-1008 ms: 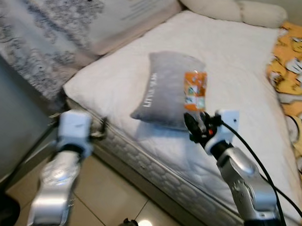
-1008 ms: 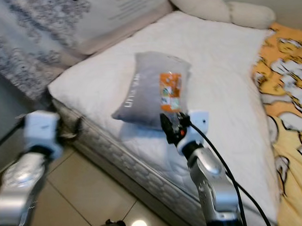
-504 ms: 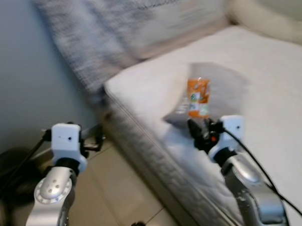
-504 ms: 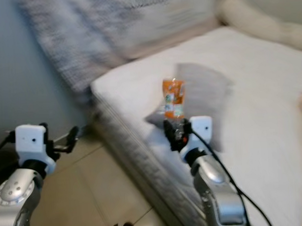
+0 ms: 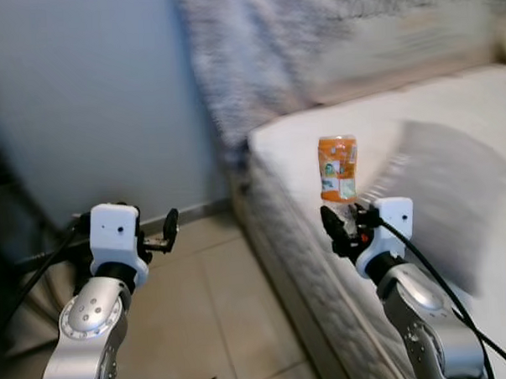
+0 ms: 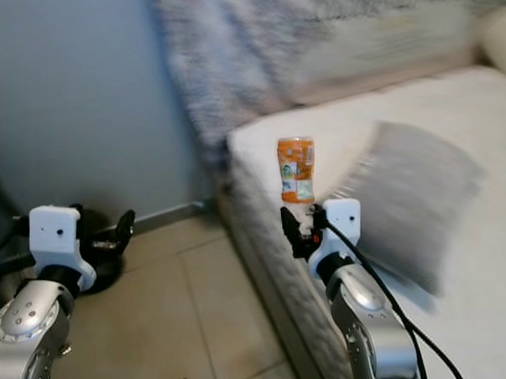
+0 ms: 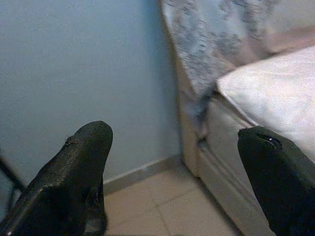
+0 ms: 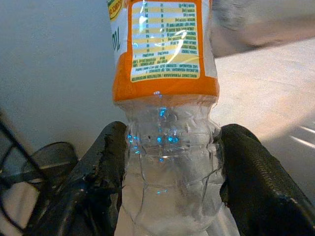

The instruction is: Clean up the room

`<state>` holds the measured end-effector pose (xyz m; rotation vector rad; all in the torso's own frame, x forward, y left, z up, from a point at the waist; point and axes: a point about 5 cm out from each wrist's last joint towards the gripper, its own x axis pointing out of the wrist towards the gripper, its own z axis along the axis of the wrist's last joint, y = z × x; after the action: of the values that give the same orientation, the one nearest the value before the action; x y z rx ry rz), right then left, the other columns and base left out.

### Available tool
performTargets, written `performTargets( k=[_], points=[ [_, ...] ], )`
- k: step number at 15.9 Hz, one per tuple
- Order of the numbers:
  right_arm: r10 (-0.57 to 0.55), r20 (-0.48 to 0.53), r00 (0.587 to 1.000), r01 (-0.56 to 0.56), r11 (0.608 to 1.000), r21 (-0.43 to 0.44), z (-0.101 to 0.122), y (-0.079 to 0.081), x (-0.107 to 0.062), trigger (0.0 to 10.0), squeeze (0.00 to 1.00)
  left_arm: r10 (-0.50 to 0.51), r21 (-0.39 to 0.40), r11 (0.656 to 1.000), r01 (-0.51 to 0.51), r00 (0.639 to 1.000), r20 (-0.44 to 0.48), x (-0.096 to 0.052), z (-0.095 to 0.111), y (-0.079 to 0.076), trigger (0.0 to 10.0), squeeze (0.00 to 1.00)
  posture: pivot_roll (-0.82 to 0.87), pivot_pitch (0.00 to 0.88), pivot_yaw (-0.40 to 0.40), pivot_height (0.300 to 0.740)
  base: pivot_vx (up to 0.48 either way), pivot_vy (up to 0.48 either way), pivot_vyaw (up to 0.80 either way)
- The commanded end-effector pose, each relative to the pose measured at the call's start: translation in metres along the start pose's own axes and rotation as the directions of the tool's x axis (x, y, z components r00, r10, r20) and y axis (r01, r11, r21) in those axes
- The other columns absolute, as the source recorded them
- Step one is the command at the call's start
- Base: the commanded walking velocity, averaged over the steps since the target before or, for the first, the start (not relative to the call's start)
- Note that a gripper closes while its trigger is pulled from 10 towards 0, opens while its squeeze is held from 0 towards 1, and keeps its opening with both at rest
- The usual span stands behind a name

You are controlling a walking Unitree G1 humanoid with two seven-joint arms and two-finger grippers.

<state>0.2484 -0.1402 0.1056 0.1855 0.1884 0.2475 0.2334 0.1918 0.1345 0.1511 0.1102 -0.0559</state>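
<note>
We stand beside the bed [image 5: 451,114], its grey pillow [image 6: 413,199] blurred, tiled floor [image 5: 199,309] below. We carry an empty-looking plastic bottle [image 5: 337,167] with an orange label upside down over the mattress edge. We judge it light, thin-walled, easily crushed and somewhat slick, so the ribbed clear part toward the neck is the sensible hold. Our right gripper [image 8: 170,162] is clamped there, a finger on each side. Our left gripper [image 7: 172,162] hangs spread wide, holding nothing, above the floor.

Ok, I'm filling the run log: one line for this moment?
right gripper: shut on bottle | left gripper: open, idle | beside bed
</note>
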Motion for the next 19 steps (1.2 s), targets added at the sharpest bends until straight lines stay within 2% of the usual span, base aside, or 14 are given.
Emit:
performTargets(
  k=[1, 6, 8, 13, 15, 19],
  points=[
    [0.017, -0.002, 1.000, -0.017, 1.000, -0.001, 0.002, 0.005, 0.003, 10.0, 0.00, 0.000, 0.019, 1.000, 0.000, 1.000, 0.007, 0.002, 0.003, 0.001, 10.0, 0.22, -0.11, 0.000, -0.022, 0.740, 0.000, 0.000, 0.80],
    [0.022, -0.027, 0.999, -0.023, 0.999, -0.042, 0.000, 0.008, 0.005, 10.0, 0.00, -0.002, 0.020, 1.000, 0.002, 1.000, -0.004, 0.002, 0.002, 0.003, 10.0, 0.20, -0.12, 0.000, -0.013, 0.740, 0.205, 0.000, 0.74],
    [-0.036, -0.041, 0.998, 0.035, 0.999, -0.037, -0.003, 0.001, 0.007, 10.0, 0.00, -0.007, 0.022, 1.000, 0.007, 1.000, -0.005, 0.003, 0.002, 0.002, 10.0, 0.20, -0.12, 0.000, -0.010, 0.740, 0.274, 0.000, 0.00],
    [-0.141, -0.053, 0.989, 0.131, 0.979, -0.158, -0.009, -0.007, 0.006, 10.0, 0.00, 0.000, 0.019, 1.000, 0.000, 1.000, -0.008, 0.002, 0.002, 0.003, 10.0, 0.20, -0.11, 0.000, -0.019, 0.740, 0.314, 0.000, 0.00],
    [-0.142, -0.048, 0.989, 0.131, 0.975, -0.180, -0.009, -0.007, 0.007, 10.0, 0.00, 0.003, 0.012, 1.000, -0.003, 1.000, -0.018, 0.001, 0.001, 0.003, 10.0, 0.20, -0.11, 0.000, -0.019, 0.740, 0.319, 0.000, 0.00],
    [-0.087, -0.046, 0.995, 0.080, 0.988, -0.129, -0.006, -0.005, 0.007, 10.0, 0.00, 0.002, 0.004, 1.000, -0.002, 1.000, -0.025, 0.002, 0.000, 0.003, 10.0, 0.21, -0.11, 0.000, -0.017, 0.740, 0.318, 0.000, 0.00]
  ],
)
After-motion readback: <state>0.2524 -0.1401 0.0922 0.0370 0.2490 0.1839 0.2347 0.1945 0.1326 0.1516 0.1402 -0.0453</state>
